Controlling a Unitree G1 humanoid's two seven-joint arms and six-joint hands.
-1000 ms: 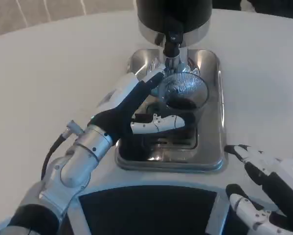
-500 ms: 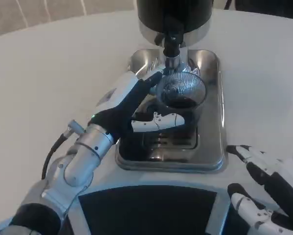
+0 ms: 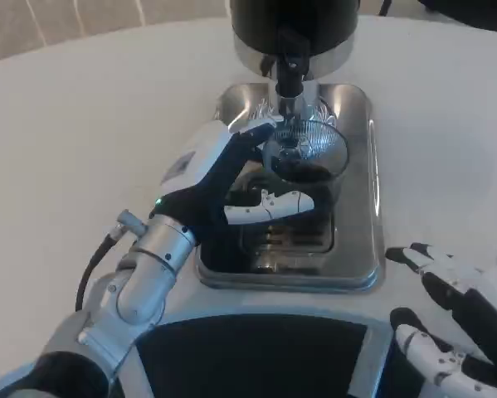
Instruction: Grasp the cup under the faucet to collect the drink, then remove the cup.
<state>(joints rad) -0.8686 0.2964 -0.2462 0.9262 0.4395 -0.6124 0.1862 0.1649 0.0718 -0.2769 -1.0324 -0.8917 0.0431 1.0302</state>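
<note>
Fingers [image 3: 269,204] of the left hand [image 3: 219,178] wrap the upright cup [image 3: 308,162] beneath the faucet [image 3: 288,79]; right hand [image 3: 455,319] waits open, well apart.

clear ribbed plastic cup [image 3: 308,162] held under the black faucet [image 3: 289,70] above the shiny steel drip tray [image 3: 360,166], left hand [image 3: 223,178] wrapped around the cup from the left, right hand [image 3: 451,323] near the tray's front right corner on the white round table [image 3: 74,124], dispenser behind
</note>
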